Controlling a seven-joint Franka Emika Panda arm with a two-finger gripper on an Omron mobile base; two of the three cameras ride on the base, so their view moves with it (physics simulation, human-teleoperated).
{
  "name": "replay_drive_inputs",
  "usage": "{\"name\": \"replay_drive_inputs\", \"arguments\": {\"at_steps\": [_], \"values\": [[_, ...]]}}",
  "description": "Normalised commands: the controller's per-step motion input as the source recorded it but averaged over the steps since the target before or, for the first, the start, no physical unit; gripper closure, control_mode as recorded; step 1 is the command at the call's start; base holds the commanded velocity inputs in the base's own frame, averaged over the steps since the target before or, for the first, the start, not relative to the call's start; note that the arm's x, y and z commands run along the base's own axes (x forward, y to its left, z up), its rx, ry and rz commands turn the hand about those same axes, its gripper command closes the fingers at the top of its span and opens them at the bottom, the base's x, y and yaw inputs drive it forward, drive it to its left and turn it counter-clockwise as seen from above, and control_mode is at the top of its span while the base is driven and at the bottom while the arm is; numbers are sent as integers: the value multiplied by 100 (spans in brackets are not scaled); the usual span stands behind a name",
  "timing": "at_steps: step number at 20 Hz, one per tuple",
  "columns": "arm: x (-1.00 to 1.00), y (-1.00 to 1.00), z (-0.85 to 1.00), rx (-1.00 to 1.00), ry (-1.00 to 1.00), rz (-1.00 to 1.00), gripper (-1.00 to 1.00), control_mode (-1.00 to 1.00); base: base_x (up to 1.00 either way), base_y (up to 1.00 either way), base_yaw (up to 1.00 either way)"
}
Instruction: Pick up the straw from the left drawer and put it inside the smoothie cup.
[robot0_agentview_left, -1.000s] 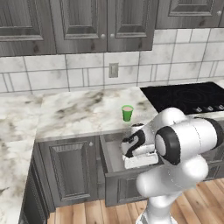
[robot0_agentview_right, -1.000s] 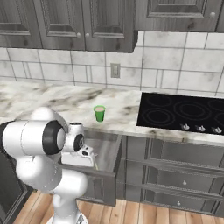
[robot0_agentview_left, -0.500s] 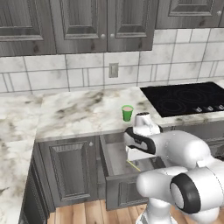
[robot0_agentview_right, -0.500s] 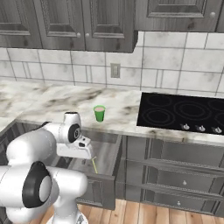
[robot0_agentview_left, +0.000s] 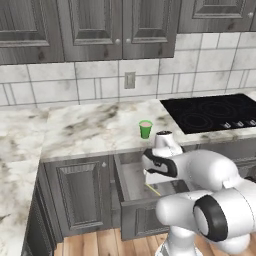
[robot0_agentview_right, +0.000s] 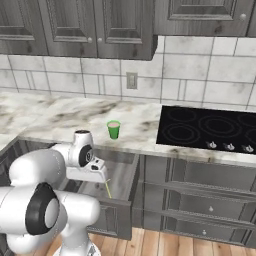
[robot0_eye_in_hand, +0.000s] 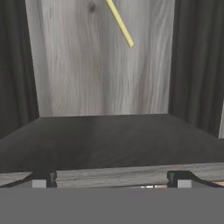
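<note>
Straw (robot0_eye_in_hand: 120, 22) cut off at top edge; drawer (robot0_agentview_left: 131, 186) floor in plain view.

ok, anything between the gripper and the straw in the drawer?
Yes. In the hand view the front wall and bare wood-grain floor of the left drawer lie between the open gripper and the straw.

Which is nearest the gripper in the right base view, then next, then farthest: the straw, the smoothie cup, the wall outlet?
1. The straw, in the open left drawer, just below the gripper.
2. The smoothie cup, on the counter above and behind.
3. The wall outlet, up on the tiled backsplash.
</note>
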Motion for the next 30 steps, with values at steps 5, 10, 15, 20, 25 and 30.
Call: {"name": "replay_drive_inputs", "arguments": {"at_steps": [5,10,15,20,25,30], "values": [[50,0,-22,0,0,0,-100,-100,0,0,0],[51,0,-24,0,0,0,-100,-100,0,0,0],[40,0,-25,0,0,0,-100,-100,0,0,0],[35,0,-24,0,0,0,-100,-100,0,0,0],[25,0,-30,0,0,0,-100,-100,0,0,0],[14,0,-30,0,0,0,-100,-100,0,0,0]]}}
